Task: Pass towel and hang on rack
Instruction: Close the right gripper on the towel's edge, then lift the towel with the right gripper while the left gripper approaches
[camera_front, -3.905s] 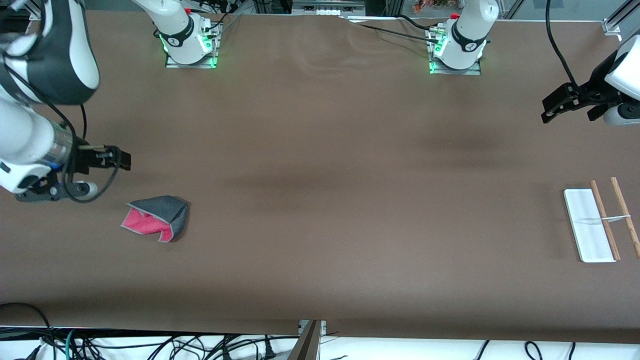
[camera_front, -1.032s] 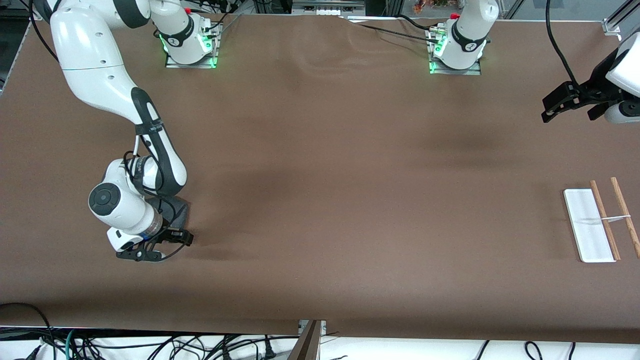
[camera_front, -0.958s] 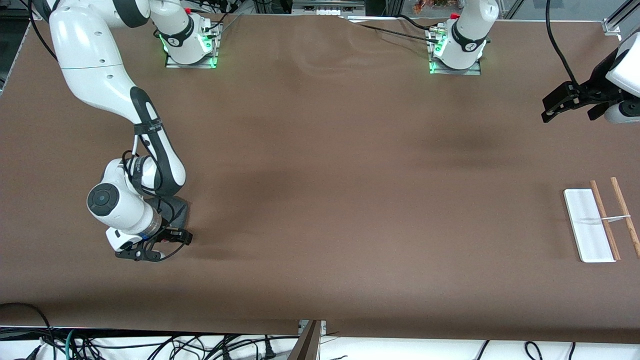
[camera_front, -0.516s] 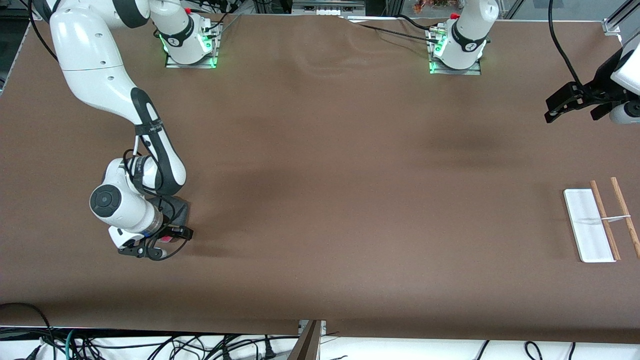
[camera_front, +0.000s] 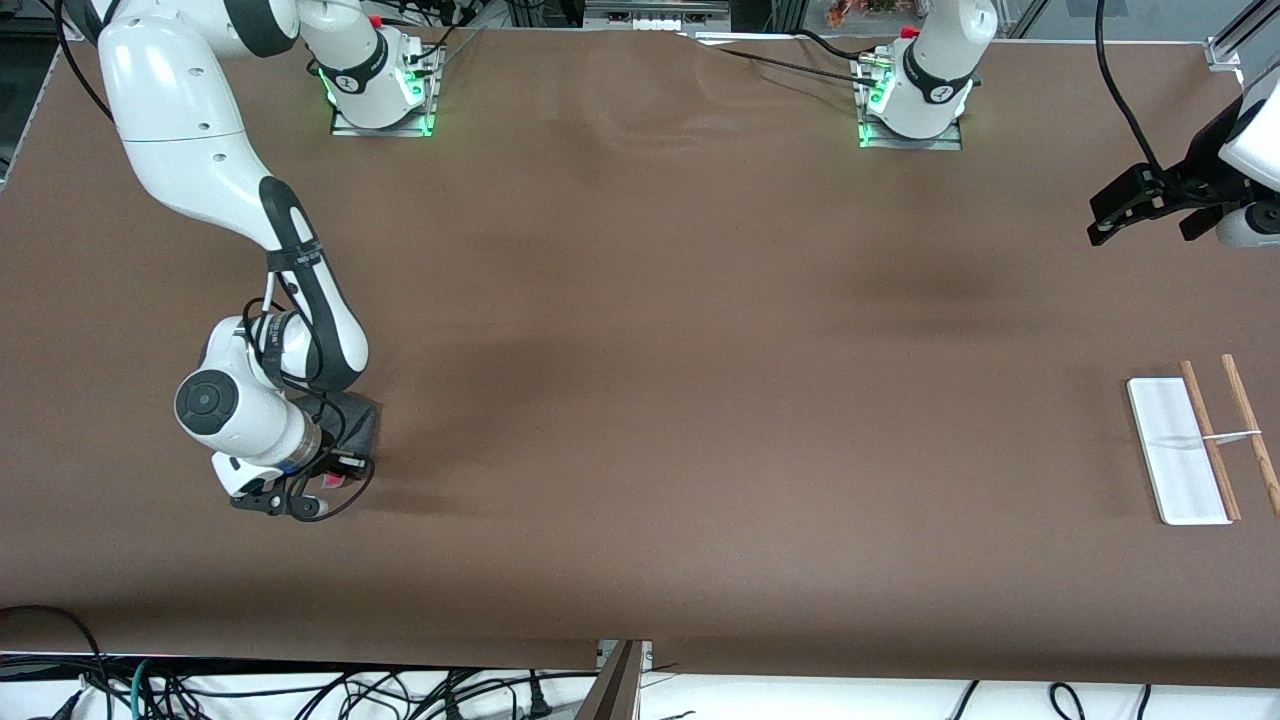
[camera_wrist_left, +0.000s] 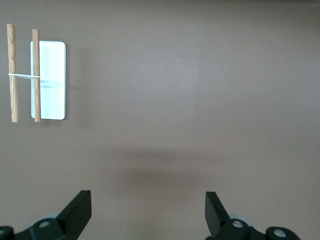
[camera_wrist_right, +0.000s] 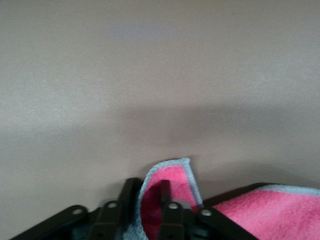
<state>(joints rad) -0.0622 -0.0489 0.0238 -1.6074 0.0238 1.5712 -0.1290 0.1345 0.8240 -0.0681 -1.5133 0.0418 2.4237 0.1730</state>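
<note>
The towel (camera_front: 356, 424) lies on the table at the right arm's end, mostly hidden under the right wrist; only a dark grey part and a bit of pink show. My right gripper (camera_front: 326, 479) is down on it. In the right wrist view its fingers (camera_wrist_right: 131, 194) are closing around a raised pink fold with a pale grey edge (camera_wrist_right: 171, 186). The rack (camera_front: 1178, 450), with a white base and two wooden rods (camera_front: 1211, 441), stands at the left arm's end. My left gripper (camera_front: 1108, 217) hangs open and empty above the table, and the left wrist view shows the rack (camera_wrist_left: 52, 75) past it.
The brown table (camera_front: 700, 400) lies bare between the towel and the rack. Both arm bases (camera_front: 380, 90) stand along the edge farthest from the front camera. Cables hang below the nearest edge.
The right arm has come down onto the towel and its fingers are closing on the towel's edge. The left gripper has shifted only slightly.
</note>
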